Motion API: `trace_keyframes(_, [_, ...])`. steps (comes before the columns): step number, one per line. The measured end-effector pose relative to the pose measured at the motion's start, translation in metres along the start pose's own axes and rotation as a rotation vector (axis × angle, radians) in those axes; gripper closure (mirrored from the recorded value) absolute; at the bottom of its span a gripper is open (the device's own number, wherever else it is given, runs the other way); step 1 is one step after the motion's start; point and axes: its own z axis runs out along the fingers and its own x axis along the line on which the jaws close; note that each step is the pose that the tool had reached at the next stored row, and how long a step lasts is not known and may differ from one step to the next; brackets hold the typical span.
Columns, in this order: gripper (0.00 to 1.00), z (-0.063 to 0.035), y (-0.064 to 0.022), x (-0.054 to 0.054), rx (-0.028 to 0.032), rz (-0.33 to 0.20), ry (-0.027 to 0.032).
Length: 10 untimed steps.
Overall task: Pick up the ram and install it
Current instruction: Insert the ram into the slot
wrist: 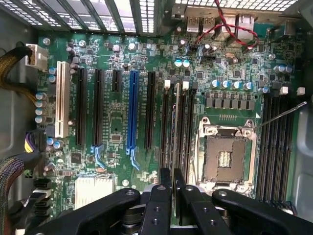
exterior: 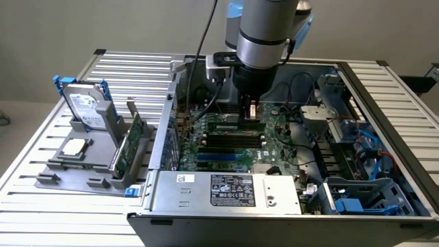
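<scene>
My gripper [exterior: 252,110] reaches down into the open computer case [exterior: 384,98], just above the motherboard [exterior: 274,149]. In the wrist view the gripper [wrist: 173,183] is shut on the ram [wrist: 173,142], a thin stick seen edge-on between the black fingers [wrist: 164,188]. The ram runs lengthwise along the black memory slots [wrist: 188,127] beside the processor socket [wrist: 225,156]. It hangs directly over one of these slots. I cannot tell whether its lower edge touches the slot.
A grey rack [exterior: 48,177] at the exterior view's left holds a hard drive [exterior: 86,105], a green expansion card [exterior: 130,144] and a silver processor chip [exterior: 74,147]. The power supply [exterior: 226,188], drive cages [exterior: 360,198] and cables [exterior: 370,149] crowd the case. Expansion slots [wrist: 132,112] lie beside the memory slots.
</scene>
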Motion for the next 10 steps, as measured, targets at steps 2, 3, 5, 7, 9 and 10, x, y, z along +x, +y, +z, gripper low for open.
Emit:
trace_keyframes(2, [0.86,0.0037,-0.0001,0.0,0.0001,0.0,-0.0001])
trace_keyframes(3, [0.86,0.0055,-0.0001,0.0,0.0,0.0,0.0])
trace_keyframes(5, [0.86,0.0092,-0.0001,0.001,0.0,0.0,0.0])
trace_keyframes(7, [0.86,0.0127,-0.0003,0.001,0.0,0.0,0.0])
trace_keyframes(9, [0.86,0.0164,-0.0004,0.001,-0.0001,0.0,0.0002])
trace_keyframes(10, [0.86,0.0182,-0.0004,0.001,-0.0002,0.0,0.0003])
